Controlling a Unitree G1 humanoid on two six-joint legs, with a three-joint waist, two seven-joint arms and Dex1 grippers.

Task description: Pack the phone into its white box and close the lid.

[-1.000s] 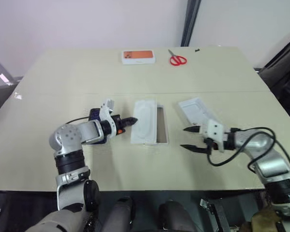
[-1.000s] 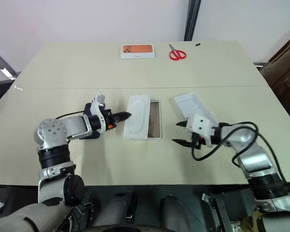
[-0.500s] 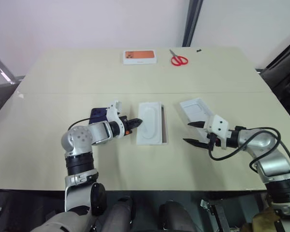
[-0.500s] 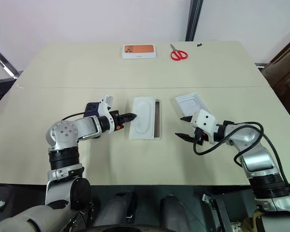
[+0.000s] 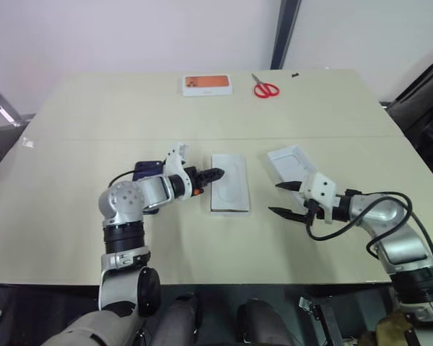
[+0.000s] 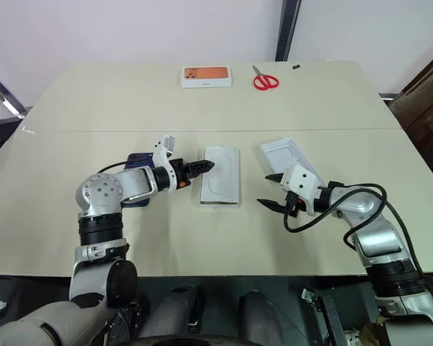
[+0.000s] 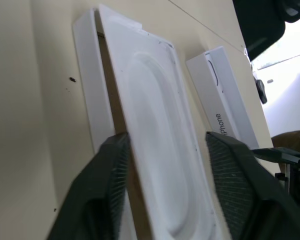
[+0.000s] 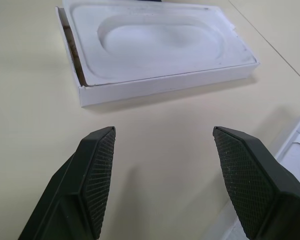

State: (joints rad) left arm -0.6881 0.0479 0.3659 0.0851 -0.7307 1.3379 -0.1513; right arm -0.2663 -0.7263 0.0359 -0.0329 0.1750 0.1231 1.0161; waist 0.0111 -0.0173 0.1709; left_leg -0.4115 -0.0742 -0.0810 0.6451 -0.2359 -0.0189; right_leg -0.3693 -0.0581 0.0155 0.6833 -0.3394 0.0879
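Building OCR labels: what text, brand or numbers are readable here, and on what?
"iPhone": on the side wall of the lid, seen in the left wrist view.
Orange-printed box at the table's far edge: any print is too small to read.
White insert and scissors: no lettering visible.

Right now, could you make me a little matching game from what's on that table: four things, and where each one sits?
Things:
1. scissors
2. orange-printed box
3. phone
4. lid

Places:
a. beside the left arm, partly hidden by it
b. far edge, right of the orange-printed box
c. by the right claw
d. far edge, left of the scissors

Pairs: 1-b, 2-d, 3-a, 4-c
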